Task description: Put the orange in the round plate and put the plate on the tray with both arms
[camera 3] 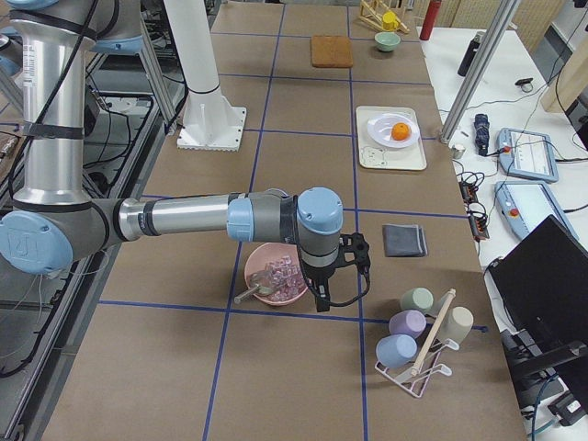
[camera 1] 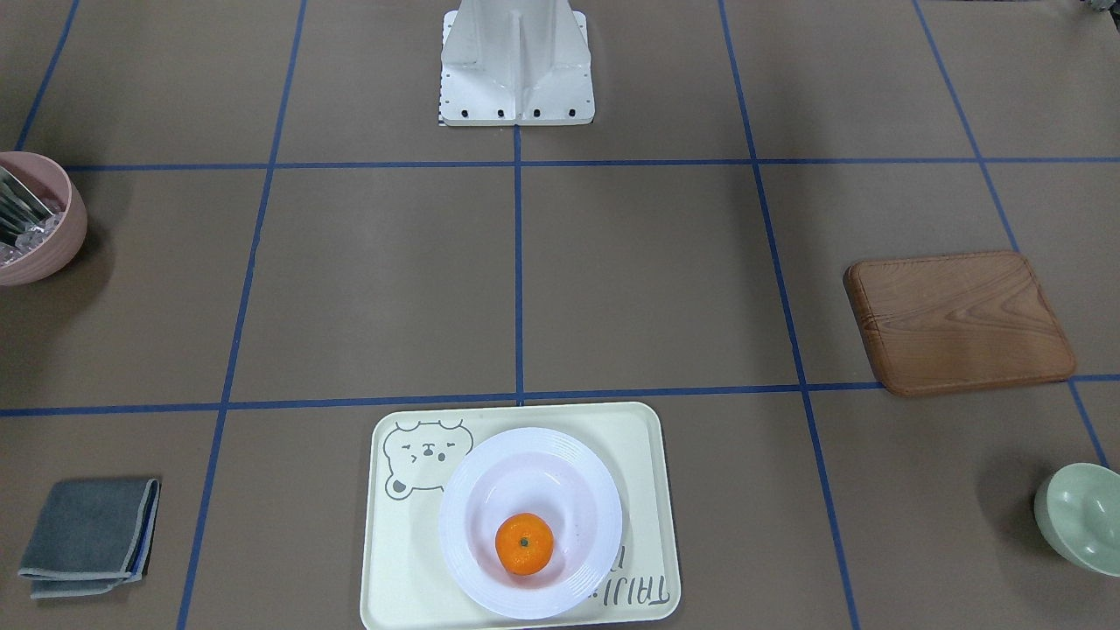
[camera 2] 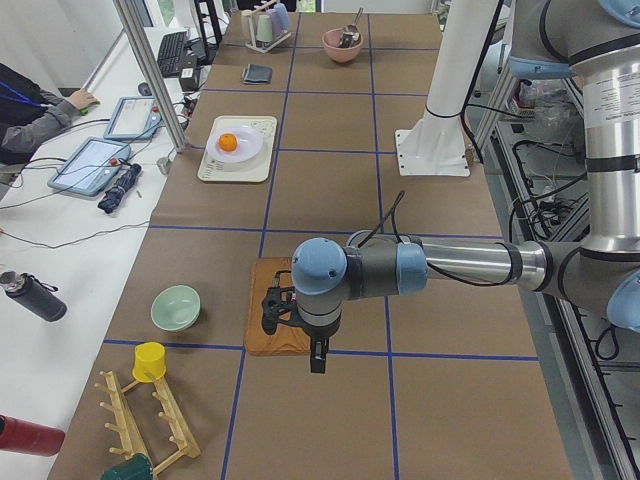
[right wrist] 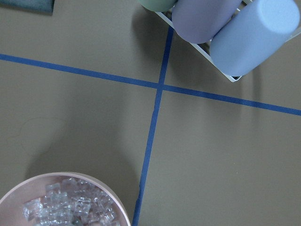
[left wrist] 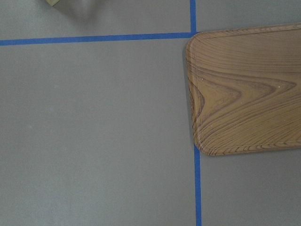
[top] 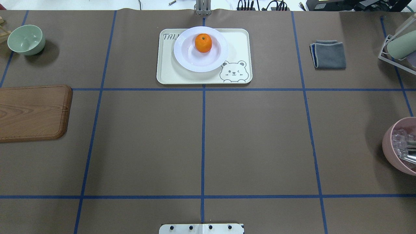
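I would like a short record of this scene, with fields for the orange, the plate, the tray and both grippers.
orange: in the round plate
round plate: on the tray
tray: lettering partly covered by the plate
left gripper: near the wooden board; open or shut unclear
right gripper: near the pink bowl; open or shut unclear
task: looks complete

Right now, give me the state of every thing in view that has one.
orange, lying in the round plate.
round plate, sitting on the tray.
tray, lying flat.
green bowl, upright, empty.
pink bowl, upright, holding clear cubes.
grey cloth, folded.
left gripper, cannot tell.
right gripper, cannot tell.
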